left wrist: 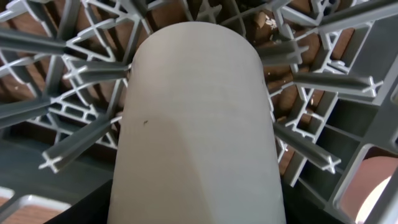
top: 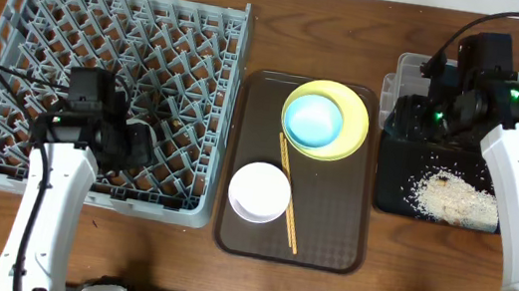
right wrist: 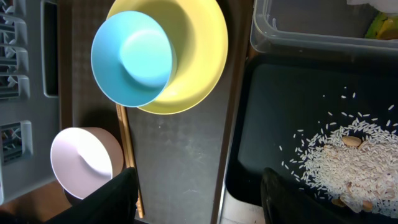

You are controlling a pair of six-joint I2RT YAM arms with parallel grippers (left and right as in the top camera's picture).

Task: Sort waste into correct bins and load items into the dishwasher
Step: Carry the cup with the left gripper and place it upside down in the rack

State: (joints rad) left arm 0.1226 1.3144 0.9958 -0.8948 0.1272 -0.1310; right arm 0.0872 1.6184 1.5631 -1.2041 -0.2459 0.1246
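While rice (top: 453, 199) lies in black tray (top: 394, 173), blue bowl (top: 313, 119) in yellow plate (top: 354, 128), left tool (top: 140, 140) gripping cup (left wrist: 199, 124), right tool (right wrist: 202, 186) part open.

Blue bowl (top: 313, 119), yellow plate (top: 355, 128), black tray (top: 392, 188)

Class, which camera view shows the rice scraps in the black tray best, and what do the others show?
The right wrist view: the rice scraps lie close, single grains distinct on the black tray. Overhead shows them whole but only as a small whitish patch. The left wrist view shows none of them.
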